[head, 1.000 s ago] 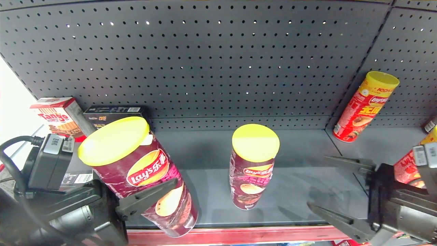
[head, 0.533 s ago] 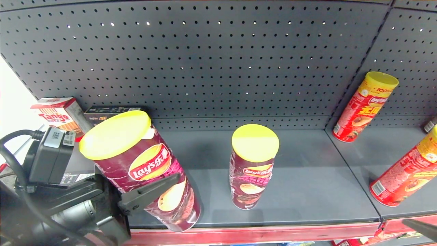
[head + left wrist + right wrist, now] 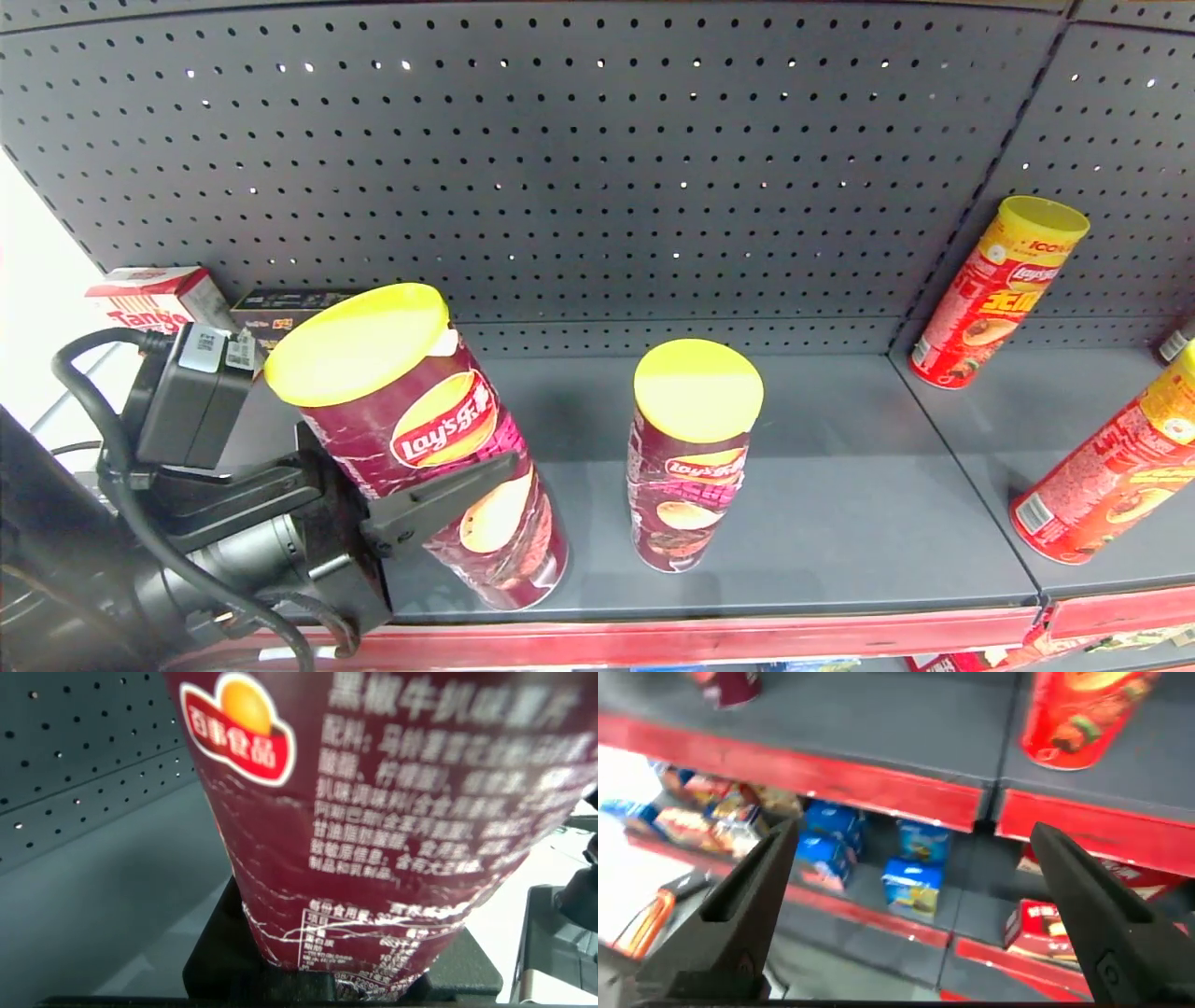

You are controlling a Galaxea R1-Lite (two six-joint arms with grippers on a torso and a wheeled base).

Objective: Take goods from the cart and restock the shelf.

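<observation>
Tilted maroon crisp canister (image 3: 411,411) gripped by the left tool (image 3: 453,495) at near left of the shelf (image 3: 840,523); matching canister (image 3: 695,448) upright to its right; right tool (image 3: 915,833) spread open

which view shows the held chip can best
Head view: the chip can shows whole, yellow lid to base, left hand clamped on it. Left wrist view gives its printed lower wall close up; right wrist view, a maroon scrap, which can unclear.

Take the standing can (image 3: 693,457) on the shelf (image 3: 840,504) as the dial's centre. The held can (image 3: 420,439) in the left gripper (image 3: 415,462) is at 9 o'clock, with two boxes (image 3: 154,297) behind it at 10. On the adjoining section, the rear can (image 3: 1004,294) is at 2 o'clock against the back panel (image 3: 597,168), and the front can (image 3: 1111,471) is at 3.
</observation>
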